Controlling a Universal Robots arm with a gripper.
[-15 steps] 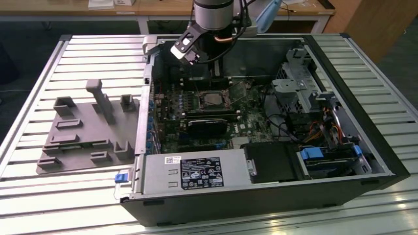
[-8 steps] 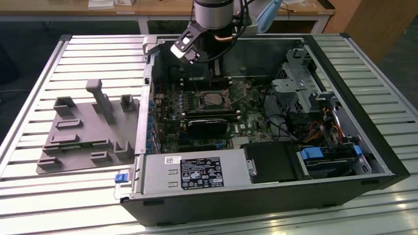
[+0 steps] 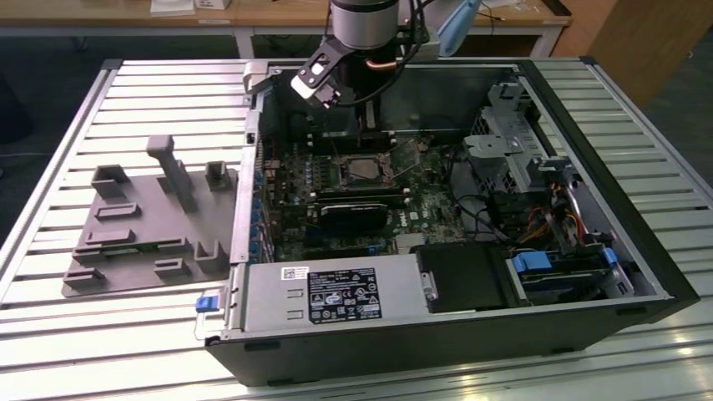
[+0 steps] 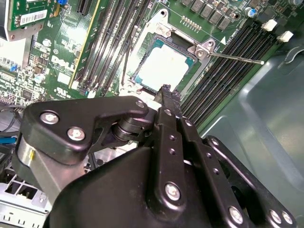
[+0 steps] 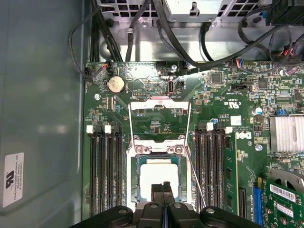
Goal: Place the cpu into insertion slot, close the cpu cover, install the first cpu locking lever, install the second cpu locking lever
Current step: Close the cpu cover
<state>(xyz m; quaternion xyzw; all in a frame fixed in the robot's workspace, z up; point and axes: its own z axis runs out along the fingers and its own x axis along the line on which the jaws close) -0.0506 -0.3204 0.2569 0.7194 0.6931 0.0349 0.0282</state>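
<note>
cpu (image 5: pixel 153 175) edge hidden behind tool (image 5: pixel 163 187), arm (image 3: pixel 366 25) cut off

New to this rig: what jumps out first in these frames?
In the first wrist view, the gripper, its fingers together, hangs just over the cpu. The cpu's pale metal top lies in the insertion slot on the green board, and the cpu cover is swung open beyond it. In the exterior view, the arm reaches down into an open computer case, with a grey fixture on the exterior view's left.

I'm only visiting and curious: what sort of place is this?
Likely a robotics lab: a robot arm reaches into an opened computer case on a slatted metal table, with wooden desks behind.
</note>
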